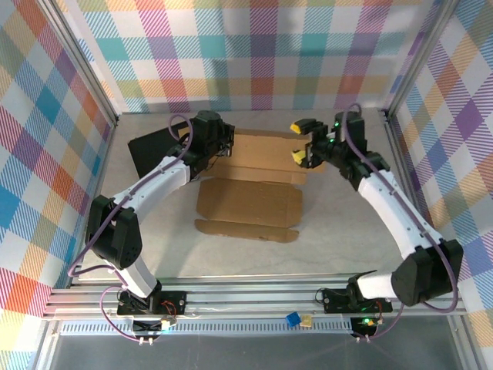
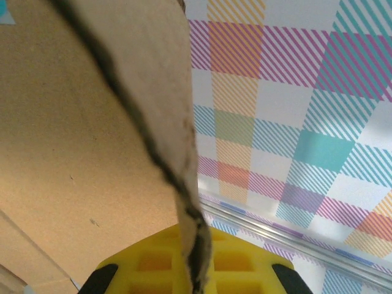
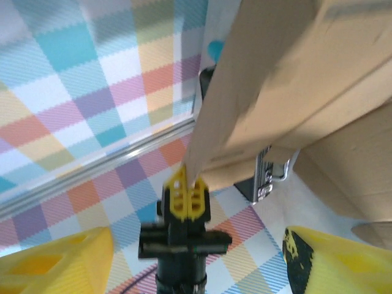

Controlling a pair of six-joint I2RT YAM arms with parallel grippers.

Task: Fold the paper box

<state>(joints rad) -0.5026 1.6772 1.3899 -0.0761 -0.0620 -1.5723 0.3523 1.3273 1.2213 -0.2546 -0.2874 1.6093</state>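
1. Left gripper (image 1: 226, 145) is clamped on the left edge of the paper box (image 1: 250, 202), upper centre of the top view. In the left wrist view the cardboard edge sits pinched between its yellow fingers (image 2: 150, 268).
2. Right gripper (image 1: 299, 142) is spread wide at the far panel's right end, right of centre, gripping nothing.
3. The box base lies flat mid-frame. A black case (image 1: 150, 154) sits at upper left.
4. The step looks like folding up the far panel. Hold the pinch firm and pivot along the crease without twisting.
5. Bring your right gripper onto the right end so the panel folds evenly. A one-sided pull could buckle it.
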